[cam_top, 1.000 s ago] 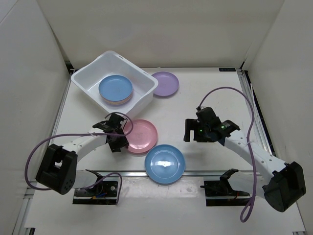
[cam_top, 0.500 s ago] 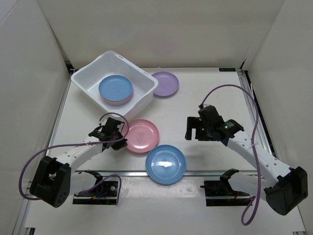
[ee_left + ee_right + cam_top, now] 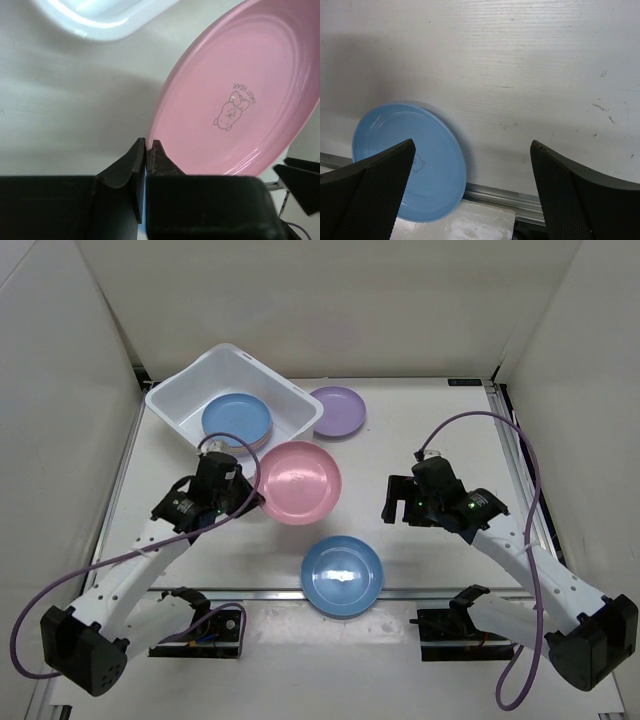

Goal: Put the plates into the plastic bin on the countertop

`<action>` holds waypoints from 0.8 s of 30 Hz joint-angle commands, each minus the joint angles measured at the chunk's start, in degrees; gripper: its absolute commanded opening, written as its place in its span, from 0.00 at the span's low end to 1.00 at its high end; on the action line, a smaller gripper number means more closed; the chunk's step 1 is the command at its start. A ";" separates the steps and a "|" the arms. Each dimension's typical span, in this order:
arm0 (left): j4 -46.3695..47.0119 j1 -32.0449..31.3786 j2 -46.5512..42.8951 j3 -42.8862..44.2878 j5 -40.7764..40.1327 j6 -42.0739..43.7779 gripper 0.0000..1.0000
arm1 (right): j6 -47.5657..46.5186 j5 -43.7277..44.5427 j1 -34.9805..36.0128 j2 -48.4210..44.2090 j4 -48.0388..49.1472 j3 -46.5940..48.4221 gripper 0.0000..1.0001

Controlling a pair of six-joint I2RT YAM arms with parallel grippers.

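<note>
My left gripper [image 3: 256, 497] [image 3: 148, 145] is shut on the near-left rim of a pink plate [image 3: 298, 482] [image 3: 235, 95], which hangs tilted above the countertop [image 3: 430, 430], just in front of the white plastic bin [image 3: 160, 400] [image 3: 100, 22]. Inside the bin a blue plate [image 3: 237, 420] tops a stack of plates. Another blue plate [image 3: 341, 575] [image 3: 432, 165] lies at the near edge, partly over the metal rail. A purple plate [image 3: 338, 411] lies right of the bin. My right gripper [image 3: 398, 504] [image 3: 472, 144] hovers open right of the near blue plate, holding nothing.
Metal rails [image 3: 430, 592] [image 3: 505, 196] edge the countertop on the near side and the right. White walls enclose the left, back and right. Purple cables loop from both arms. Two black arm mounts [image 3: 455, 625] sit below the near rail.
The left gripper closed on the pink plate's rim, lifted it off the table and carried it back toward the bin. The right arm shifted slightly right, still open.
</note>
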 commanded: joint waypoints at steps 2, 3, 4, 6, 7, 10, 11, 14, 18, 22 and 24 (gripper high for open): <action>-3.24 -0.31 -0.27 9.47 -2.79 5.06 0.10 | -0.37 1.88 0.02 0.36 0.02 2.62 0.99; -3.25 -0.23 2.44 14.45 -4.28 5.95 0.10 | -0.46 1.88 -0.07 0.53 0.10 2.80 0.99; -3.16 -0.14 4.46 17.02 -6.99 6.65 0.10 | -0.90 1.80 0.02 0.62 0.80 2.89 0.99; -2.46 1.43 11.55 22.12 -8.68 9.20 0.10 | -1.16 1.71 -0.07 1.15 1.42 2.63 0.99; -1.50 3.10 14.13 25.72 -7.99 10.25 0.10 | -1.51 1.71 0.02 1.41 1.94 2.62 0.99; 1.75 12.15 23.60 30.04 -3.70 11.58 0.10 | -1.78 2.23 -0.16 2.64 2.30 2.62 0.99; 2.55 16.17 25.73 31.02 -0.89 11.58 0.10 | -1.87 2.32 -0.16 2.90 2.56 2.54 0.99; 4.22 21.46 33.03 35.05 2.20 11.84 0.10 | -2.39 2.41 -0.33 4.14 3.88 2.36 0.99; 4.84 25.35 40.86 39.54 5.11 13.60 0.10 | -2.83 2.85 -0.51 7.38 4.85 2.01 0.99; 3.00 27.02 48.07 45.08 3.89 14.39 0.10 | -3.45 1.36 -0.42 9.76 5.29 0.35 0.99; 2.30 27.20 51.14 47.45 2.14 14.57 0.10 | -3.45 0.31 -0.51 9.85 5.73 -0.88 0.99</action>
